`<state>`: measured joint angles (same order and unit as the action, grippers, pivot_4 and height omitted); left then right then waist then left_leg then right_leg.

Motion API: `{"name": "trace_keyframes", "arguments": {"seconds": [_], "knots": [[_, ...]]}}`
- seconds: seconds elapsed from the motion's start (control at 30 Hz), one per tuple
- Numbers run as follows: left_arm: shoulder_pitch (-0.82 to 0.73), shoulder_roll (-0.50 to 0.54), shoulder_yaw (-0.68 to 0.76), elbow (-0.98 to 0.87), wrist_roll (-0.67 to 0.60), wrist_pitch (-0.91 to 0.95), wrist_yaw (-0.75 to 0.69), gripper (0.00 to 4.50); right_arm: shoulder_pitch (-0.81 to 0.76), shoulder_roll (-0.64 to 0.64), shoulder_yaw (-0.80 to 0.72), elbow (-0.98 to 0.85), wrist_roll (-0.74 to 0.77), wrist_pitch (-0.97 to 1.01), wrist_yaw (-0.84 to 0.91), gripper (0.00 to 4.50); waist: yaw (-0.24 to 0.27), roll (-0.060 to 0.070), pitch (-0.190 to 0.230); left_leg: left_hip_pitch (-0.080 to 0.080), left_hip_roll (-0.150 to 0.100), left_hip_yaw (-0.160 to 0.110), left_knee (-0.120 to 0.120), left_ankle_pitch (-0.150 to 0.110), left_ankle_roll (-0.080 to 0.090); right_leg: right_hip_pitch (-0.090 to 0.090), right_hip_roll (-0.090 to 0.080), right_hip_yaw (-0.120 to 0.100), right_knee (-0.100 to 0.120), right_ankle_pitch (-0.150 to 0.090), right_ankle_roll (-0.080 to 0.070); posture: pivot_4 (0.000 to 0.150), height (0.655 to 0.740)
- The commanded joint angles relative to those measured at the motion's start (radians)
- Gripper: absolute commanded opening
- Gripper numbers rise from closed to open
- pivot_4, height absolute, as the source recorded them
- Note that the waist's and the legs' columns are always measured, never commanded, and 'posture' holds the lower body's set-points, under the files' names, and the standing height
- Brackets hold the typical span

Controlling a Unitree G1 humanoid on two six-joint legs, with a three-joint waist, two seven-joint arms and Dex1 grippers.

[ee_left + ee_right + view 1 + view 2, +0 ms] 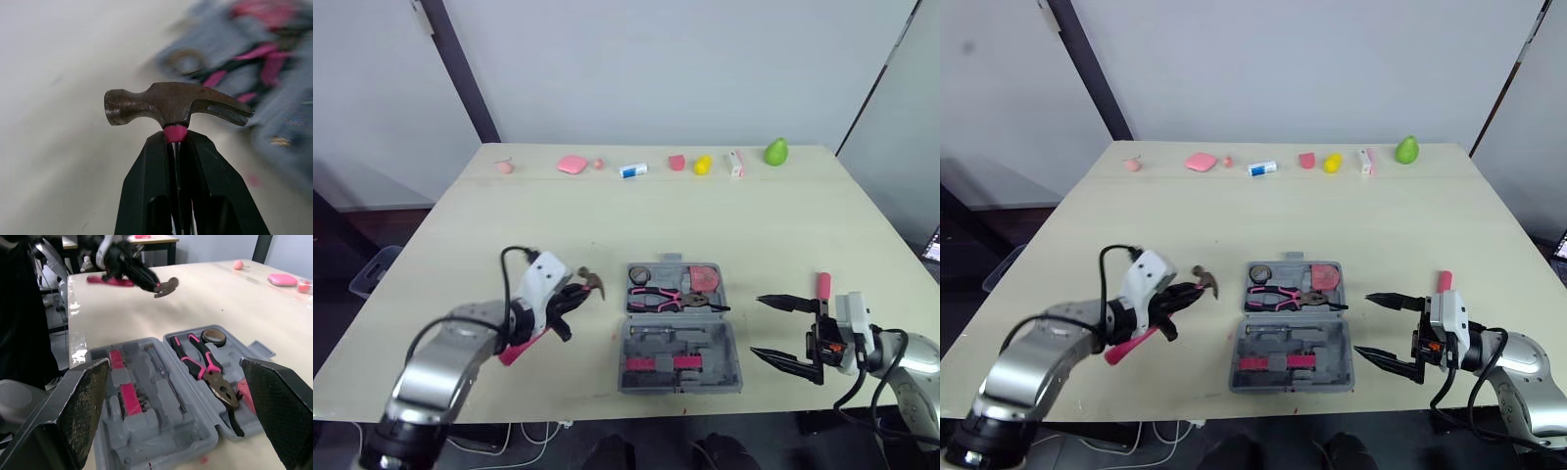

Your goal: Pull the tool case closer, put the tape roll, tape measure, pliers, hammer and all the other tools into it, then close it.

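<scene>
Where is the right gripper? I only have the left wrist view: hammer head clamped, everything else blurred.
Observer: The right gripper hovers to the right of the tool case, wide open and empty.
Operator: Is the case open?
Observer: Yes, the lid lies flat. The tape roll, pliers and pink tape measure lie in its far half.
Operator: After the hammer, is anything left out?
Observer: One pink-handled item lies on the table, just on the far side of the right gripper.

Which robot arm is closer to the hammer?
Left. The left tool grips the hammer just under its head. The right tool hangs open beyond the tool case.
</scene>
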<state>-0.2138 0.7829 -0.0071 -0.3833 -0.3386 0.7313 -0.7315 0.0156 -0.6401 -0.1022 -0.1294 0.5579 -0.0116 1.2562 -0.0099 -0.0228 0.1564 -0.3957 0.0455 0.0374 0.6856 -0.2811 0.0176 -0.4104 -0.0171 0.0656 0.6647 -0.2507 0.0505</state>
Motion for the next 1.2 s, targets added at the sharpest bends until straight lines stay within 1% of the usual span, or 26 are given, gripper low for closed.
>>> {"name": "trace_keyframes", "arguments": {"seconds": [0.03,0.1,0.23,0.37,0.5,0.6,0.83,0.97,1.2], "knots": [[-0.086,0.031,-0.1,-0.034,-0.016,-0.047,-0.15,0.04,0.003,-0.005,-0.039,-0.012,0.014,-0.022,0.002,4.5,-0.001,0.0,0.0,0.0,0.0,0.0,0.0,0.0,0.0,0.0,0.0,0.0,-0.001,0.0,0.0,0.15,0.74],[-0.164,0.021,-0.196,-0.013,0.002,-0.06,-0.22,0.04,0.011,-0.005,-0.047,-0.014,0.013,-0.023,-0.002,4.5,0.0,0.0,0.0,-0.001,0.0,0.001,-0.001,0.0,0.0,0.0,0.0,0.0,-0.002,0.0,0.0,0.15,0.74],[-0.311,-0.053,-0.353,0.073,0.056,-0.1,-0.304,0.04,0.026,-0.004,-0.061,-0.022,0.008,-0.026,-0.01,4.5,0.004,0.0,0.0,-0.002,0.0,0.0,-0.001,0.0,0.0,0.0,0.001,0.0,-0.002,0.0,0.0,0.15,0.74],[-0.43,-0.152,-0.462,0.166,0.092,-0.086,-0.347,0.04,0.048,-0.006,-0.074,-0.036,0.007,-0.032,-0.022,4.5,0.004,0.0,0.0,-0.002,0.0,0.0,0.0,0.0,0.0,0.0,0.001,0.001,-0.002,0.0,0.0,0.15,0.74],[-0.521,-0.234,-0.58,0.251,0.173,-0.085,-0.369,0.04,0.084,-0.007,-0.095,-0.054,0.005,-0.041,-0.038,4.5,0.001,0.0,0.0,-0.002,-0.001,0.0,0.0,0.0,0.0,0.0,0.001,0.001,-0.002,0.0,0.001,0.15,0.74],[-0.563,-0.275,-0.646,0.289,0.213,-0.059,-0.385,0.04,0.113,-0.004,-0.106,-0.067,0.003,-0.048,-0.047,4.5,-0.001,0.0,0.0,-0.002,-0.001,0.0,0.0,0.0,0.0,0.0,0.002,0.002,-0.002,0.0,0.001,0.15,0.74],[-0.625,-0.365,-0.73,0.362,0.282,-0.003,-0.39,0.04,0.166,-0.001,-0.122,-0.083,-0.006,-0.071,-0.074,4.5,-0.001,0.0,0.0,-0.002,-0.001,-0.001,0.0,0.0,0.001,0.0,0.002,0.002,-0.002,0.0,0.001,0.15,0.74],[-0.635,-0.407,-0.761,0.38,0.29,0.055,-0.401,0.04,0.193,-0.008,-0.133,-0.089,-0.013,-0.082,-0.079,4.5,0.001,0.0,0.0,-0.002,-0.001,0.0,0.0,0.0,0.001,0.0,0.002,0.002,-0.002,0.0,0.001,0.15,0.74],[-0.63,-0.458,-0.812,0.438,0.342,0.035,-0.395,0.04,0.216,-0.01,-0.148,-0.107,-0.014,-0.086,-0.096,4.5,-0.001,0.001,0.0,-0.002,-0.001,-0.001,0.0,0.0,0.001,0.0,0.002,0.002,-0.001,0.0,0.001,0.15,0.74]]}}
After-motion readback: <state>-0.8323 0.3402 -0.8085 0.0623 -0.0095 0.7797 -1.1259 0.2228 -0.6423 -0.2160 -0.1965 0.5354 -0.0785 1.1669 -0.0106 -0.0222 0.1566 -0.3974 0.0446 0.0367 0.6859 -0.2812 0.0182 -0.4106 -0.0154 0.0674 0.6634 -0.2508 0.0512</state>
